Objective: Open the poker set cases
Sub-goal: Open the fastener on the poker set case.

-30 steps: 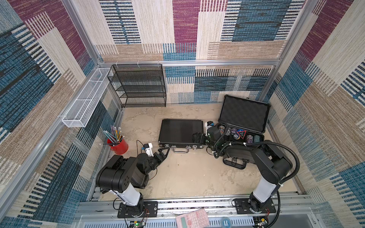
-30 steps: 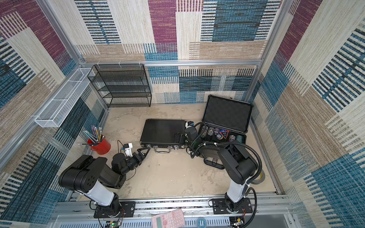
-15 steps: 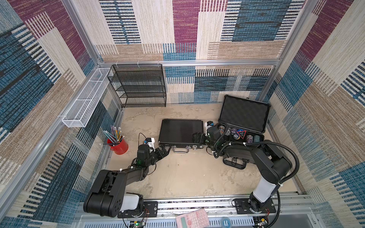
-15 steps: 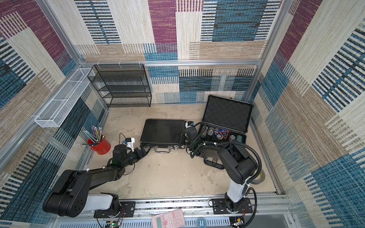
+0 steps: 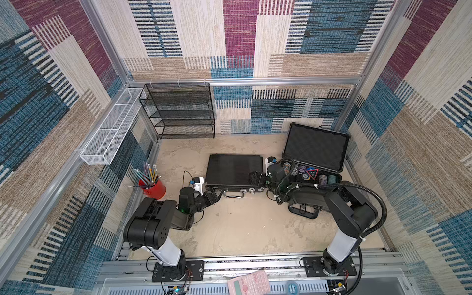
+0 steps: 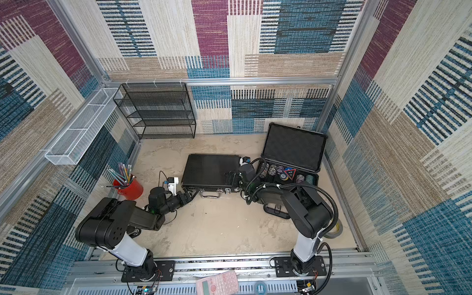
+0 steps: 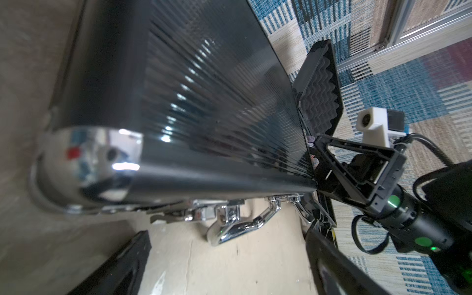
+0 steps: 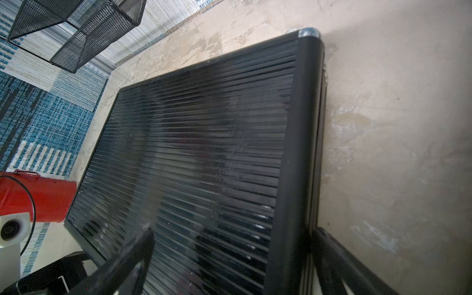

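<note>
The slim black ribbed case point(image 5: 233, 169) lies flat on the worktop point(image 5: 242, 224), lid down, silver latches and handle facing the robot; whether the latches are released is hard to tell. Just to its right the thicker case point(image 5: 316, 148) stands open, foam-lined lid upright, chips point(image 5: 301, 169) showing in its base

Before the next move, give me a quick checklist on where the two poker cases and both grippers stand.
1. Thicker case open: ok, lid raised, chips showing.
2. Black ribbed case open: not ok, lid flat shut.
3. Its silver latches released: cannot tell.
4. Left gripper open at that case's front left corner: ok.
5. Right gripper open, jaws either side of its right edge: ok.
</note>
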Available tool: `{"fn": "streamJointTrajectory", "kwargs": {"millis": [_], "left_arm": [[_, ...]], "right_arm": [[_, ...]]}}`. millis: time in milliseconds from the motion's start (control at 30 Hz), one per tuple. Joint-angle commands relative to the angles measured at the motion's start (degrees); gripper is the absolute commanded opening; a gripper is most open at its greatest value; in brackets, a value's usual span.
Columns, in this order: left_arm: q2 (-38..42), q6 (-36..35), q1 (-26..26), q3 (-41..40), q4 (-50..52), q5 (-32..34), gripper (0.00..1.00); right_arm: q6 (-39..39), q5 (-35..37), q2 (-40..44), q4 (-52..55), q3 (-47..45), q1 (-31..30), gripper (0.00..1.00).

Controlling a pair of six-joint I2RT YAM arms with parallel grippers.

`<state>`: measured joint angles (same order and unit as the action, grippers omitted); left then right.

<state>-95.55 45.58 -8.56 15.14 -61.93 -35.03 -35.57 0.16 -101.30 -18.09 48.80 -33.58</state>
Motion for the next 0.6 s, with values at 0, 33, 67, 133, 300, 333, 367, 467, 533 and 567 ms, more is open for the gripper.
{"fn": "streamJointTrajectory", "kwargs": {"millis": [0, 33, 67, 133, 300, 333, 367, 467, 533, 567], "left_arm": [[-2.88, 3.5, 0.38, -1.06, -5.37, -1.34, 0.97], [-3.85, 4.16, 0.47, -1.27, -6.97, -1.41, 0.96], [-4.8, 4.63, 0.61, -1.42, -8.54, -1.56, 0.96], [-6.96, 6.19, 0.73, -1.51, -12.14, -2.23, 0.95], [-10.16, 8.21, 1.09, -2.56, -16.61, -1.56, 0.93], [-10.26, 8.17, 1.17, -2.78, -16.33, -1.45, 0.93], [-10.27, 8.04, 1.17, -3.02, -16.21, -1.39, 0.93], [-9.56, 7.39, 1.44, -3.94, -14.46, -0.3, 0.93], [-8.19, 6.96, 1.74, -4.24, -12.14, 0.38, 0.93], [-7.46, 6.67, 1.92, -4.23, -10.84, 0.48, 0.93]], "right_arm": [[-1.11, 0.45, -1.22, 11.05, -0.77, 0.12, 0.97], [-1.16, 0.47, -1.36, 11.1, -0.78, 0.11, 0.97], [-1.16, 0.45, -1.44, 11.07, -0.78, 0.12, 0.97], [-1.21, 0.36, -1.54, 11.06, -0.89, 0.14, 0.97], [-1.22, 0.63, -1.54, 11.11, -0.98, 0.1, 0.97], [-1.19, 0.79, -1.54, 11.14, -1.0, 0.13, 0.97], [-1.24, 0.74, -1.54, 11.14, -0.99, 0.12, 0.97], [-1.21, 0.74, -1.79, 11.14, -0.91, 0.1, 0.97], [-1.12, 0.72, -1.92, 11.32, -0.74, 0.14, 0.97], [-1.16, 0.79, -1.89, 11.32, -0.74, 0.13, 0.97]]}}
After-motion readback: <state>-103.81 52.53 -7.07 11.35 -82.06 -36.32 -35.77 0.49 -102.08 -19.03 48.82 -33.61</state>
